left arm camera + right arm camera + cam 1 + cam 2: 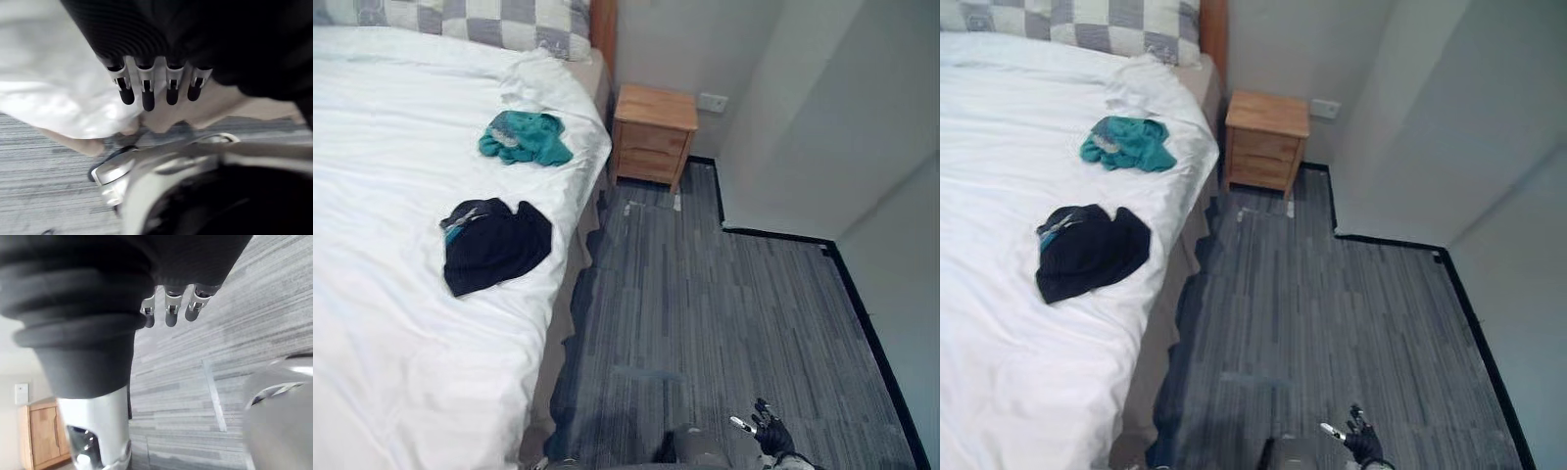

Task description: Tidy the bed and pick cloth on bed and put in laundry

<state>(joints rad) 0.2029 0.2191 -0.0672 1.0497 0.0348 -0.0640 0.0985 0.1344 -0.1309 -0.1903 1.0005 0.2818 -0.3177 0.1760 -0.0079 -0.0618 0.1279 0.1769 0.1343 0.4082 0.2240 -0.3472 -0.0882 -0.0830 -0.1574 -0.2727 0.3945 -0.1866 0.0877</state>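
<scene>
Two cloths lie on the white bed [391, 323]. A teal cloth [524, 137] is crumpled near the bed's right edge, below the pillow. A black cloth [494, 245] with a bit of blue trim lies closer to me, also towards the right edge. My right hand [771, 431] hangs low over the grey floor, well to the right of the bed, with its fingers [168, 308] relaxed and nothing in them. My left hand [146, 90] hangs beside the bed's overhanging white sheet [54, 93], fingers straight and empty.
A checked pillow [480, 20] lies at the head of the bed. A wooden nightstand [652, 135] stands against the wall right of the bed, with a wall socket [713, 102] beside it. Grey striped carpet runs between the bed and the white walls.
</scene>
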